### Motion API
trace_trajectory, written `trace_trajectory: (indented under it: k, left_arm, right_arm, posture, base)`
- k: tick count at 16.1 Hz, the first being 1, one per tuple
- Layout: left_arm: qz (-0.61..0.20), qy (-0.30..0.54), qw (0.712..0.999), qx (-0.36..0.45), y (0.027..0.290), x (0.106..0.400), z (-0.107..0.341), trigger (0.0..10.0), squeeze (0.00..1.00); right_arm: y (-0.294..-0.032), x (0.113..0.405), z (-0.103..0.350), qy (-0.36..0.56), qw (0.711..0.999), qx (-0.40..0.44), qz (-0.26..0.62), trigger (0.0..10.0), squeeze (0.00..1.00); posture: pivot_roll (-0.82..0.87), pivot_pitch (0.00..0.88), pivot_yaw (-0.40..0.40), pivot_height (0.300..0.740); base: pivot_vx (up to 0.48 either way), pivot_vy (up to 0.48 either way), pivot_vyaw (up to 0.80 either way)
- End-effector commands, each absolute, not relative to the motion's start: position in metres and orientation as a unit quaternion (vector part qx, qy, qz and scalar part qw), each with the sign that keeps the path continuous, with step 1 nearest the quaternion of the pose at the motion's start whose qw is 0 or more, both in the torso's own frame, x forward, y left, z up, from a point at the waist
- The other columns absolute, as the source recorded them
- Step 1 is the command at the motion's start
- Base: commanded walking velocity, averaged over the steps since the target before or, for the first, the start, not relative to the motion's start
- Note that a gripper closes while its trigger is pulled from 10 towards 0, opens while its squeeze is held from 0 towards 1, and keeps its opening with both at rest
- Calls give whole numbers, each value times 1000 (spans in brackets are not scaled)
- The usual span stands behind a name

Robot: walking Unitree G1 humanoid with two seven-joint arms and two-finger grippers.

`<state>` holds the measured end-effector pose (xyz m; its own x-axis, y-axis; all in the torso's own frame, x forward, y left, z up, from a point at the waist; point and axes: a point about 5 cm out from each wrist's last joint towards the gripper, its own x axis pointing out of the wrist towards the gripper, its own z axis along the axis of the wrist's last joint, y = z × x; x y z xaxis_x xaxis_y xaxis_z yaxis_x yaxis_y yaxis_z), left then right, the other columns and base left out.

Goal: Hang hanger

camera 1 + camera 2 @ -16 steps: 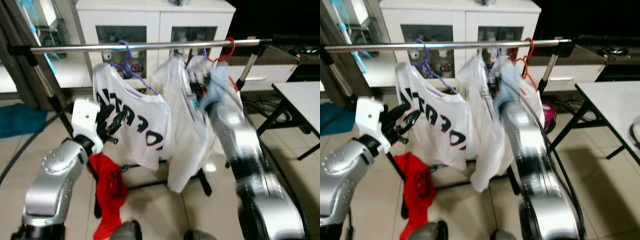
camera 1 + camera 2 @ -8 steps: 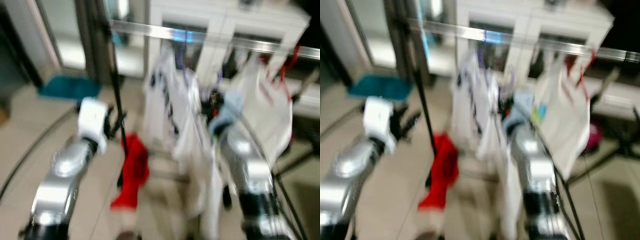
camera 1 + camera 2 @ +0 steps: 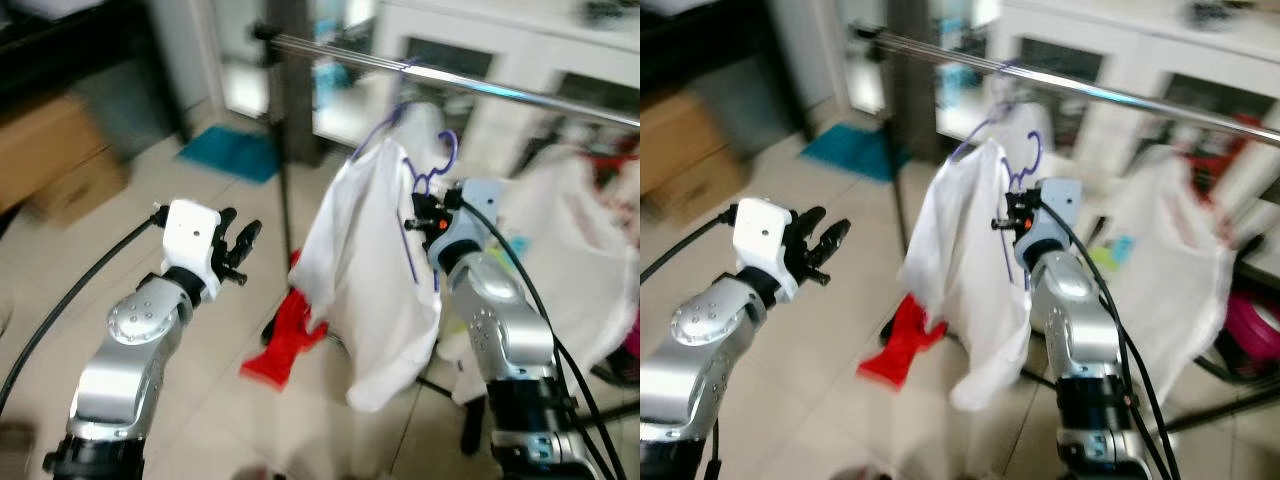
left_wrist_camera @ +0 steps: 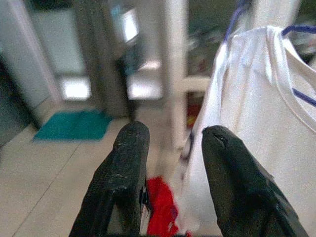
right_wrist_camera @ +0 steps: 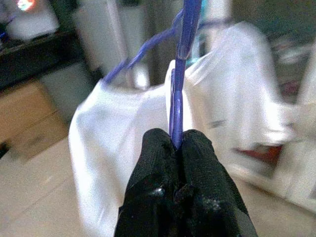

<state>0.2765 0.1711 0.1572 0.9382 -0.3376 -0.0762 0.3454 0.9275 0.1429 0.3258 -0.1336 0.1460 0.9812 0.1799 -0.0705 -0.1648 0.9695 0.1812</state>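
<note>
Your right gripper (image 5: 177, 145) is pinched tight on the purple hanger (image 5: 178, 89), its two black fingers (image 5: 157, 163) pressed together with the thin purple bar clamped between their tips. In the head views that gripper (image 3: 425, 212) is raised in front of the clothes rail (image 3: 470, 85), holding the hanger up just below the silver bar; the hanger's hook (image 3: 445, 158) sits close under the rail, but the blur does not let you tell whether it touches the bar or hangs free of it. A white shirt (image 3: 375, 280) is draped on the hanger and falls to the left of and below your right arm. Farther along the rail, on your right, another pale garment (image 3: 575, 260) hangs, with a trace of red at its top that is too smeared to make out. On the tiled floor (image 3: 200, 330) near the rack's dark upright lies a red cloth (image 3: 285, 340). Your left gripper (image 3: 238, 250) is held out at mid height, well apart from the shirt, and its fingers (image 4: 126, 168) are spread with nothing between them; past them the wrist view looks onto the shirt's edge (image 4: 256, 108), the red cloth on the floor and a teal mat (image 4: 74, 124) farther back. A brown cardboard box (image 3: 70, 160) stands by the wall on your left.
</note>
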Motion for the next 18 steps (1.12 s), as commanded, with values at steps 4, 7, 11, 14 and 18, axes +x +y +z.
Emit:
trace_trajectory:
  k: [4, 7, 11, 14, 18]
  left_arm:
    - [-175, 20, 981, 79, 170, 276, 159, 10000, 0]
    - [-204, 14, 977, 59, 161, 276, 152, 10000, 0]
    - [-210, 13, 976, 54, 160, 275, 152, 10000, 0]
    - [-213, 11, 976, 52, 160, 275, 151, 10000, 0]
    - [-212, 12, 976, 55, 162, 275, 151, 10000, 0]
  right_arm:
    - [-130, 326, 154, 27, 991, 87, 94, 10000, 0]
    - [-127, 300, 150, 32, 996, 24, 79, 10000, 0]
    - [-128, 299, 148, 45, 996, 30, 74, 10000, 0]
    - [-125, 297, 149, 48, 995, 26, 77, 10000, 0]
    - [-122, 296, 149, 53, 995, 28, 83, 10000, 0]
  posture:
    - [-13, 40, 19, 740]
    - [-32, 0, 17, 740]
    - [-31, 0, 13, 740]
    - [-28, 0, 10, 740]
    - [-26, 0, 8, 740]
  base:
    - [0, -480, 800]
    - [0, 0, 0]
    - [0, 95, -200]
    - [0, 480, -800]
    - [0, 480, -800]
